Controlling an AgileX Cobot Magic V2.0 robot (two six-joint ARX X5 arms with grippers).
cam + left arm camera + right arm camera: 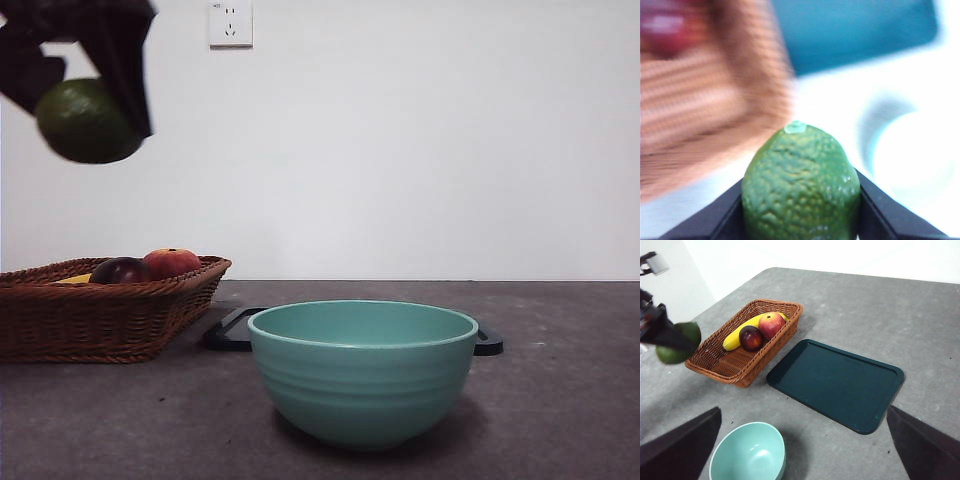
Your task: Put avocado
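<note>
The olive-green avocado [88,121] hangs high in the air at the upper left of the front view, above the wicker basket [100,315]. My left gripper [85,85] is shut on it, and its black jaws press both sides of the avocado [801,187] in the left wrist view. From the right wrist view the avocado [677,342] hangs beside the basket [715,362], held by the left arm. My right gripper [805,452] is open high above the table, with nothing between its jaws.
The basket holds a banana [742,330], a dark maroon fruit [751,338] and a red-orange apple [769,324]. A dark tray [837,385] lies flat beside the basket. A teal bowl [362,368] stands in front of the tray, near the table's front.
</note>
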